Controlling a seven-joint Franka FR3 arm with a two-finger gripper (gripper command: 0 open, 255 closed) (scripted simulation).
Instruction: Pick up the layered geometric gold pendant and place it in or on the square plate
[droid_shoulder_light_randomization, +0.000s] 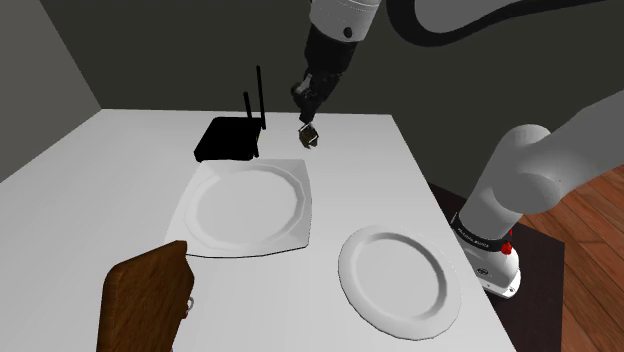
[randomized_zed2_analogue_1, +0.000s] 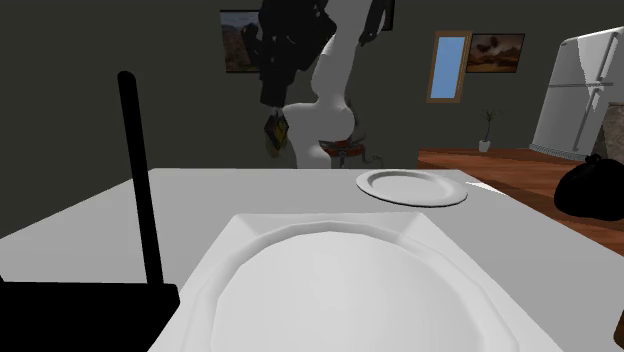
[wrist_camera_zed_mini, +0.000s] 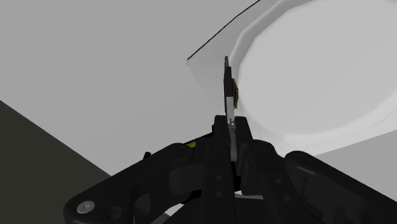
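Above the table's far edge, I saw the square plate lying below-left of my gripper, its fingers clamped on the gold pendant, which hung upright near the plate's far corner.

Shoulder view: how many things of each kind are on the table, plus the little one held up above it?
plates: 2, the square plate and the round plate
black router: 1
brown board: 1
gold pendant: 1, held above the table
total: 5
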